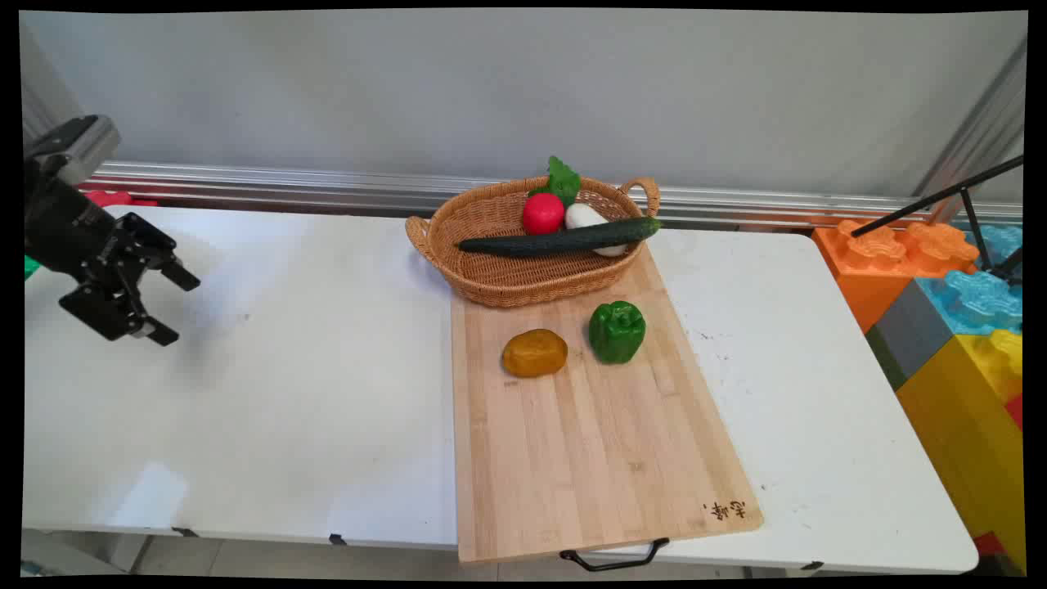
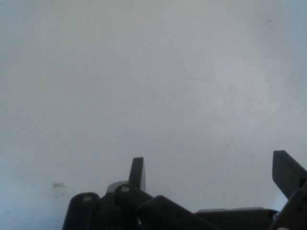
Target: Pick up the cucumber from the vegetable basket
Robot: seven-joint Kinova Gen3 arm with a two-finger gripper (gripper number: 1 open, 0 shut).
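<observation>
Right now my claw hangs wide open and empty over bare white surface, touching nothing. Well off to its far side lie a cutting board bearing a green pepper and an orange-brown lump, plus a wicker basket.

My gripper is matte black, built of angular, jointed links with round pivot pins, and it ends in two flat, blunt-tipped fingers. Behind it sits a blocky black wrist section. That is capped by a grey, metallic-looking housing with rounded edges.
</observation>
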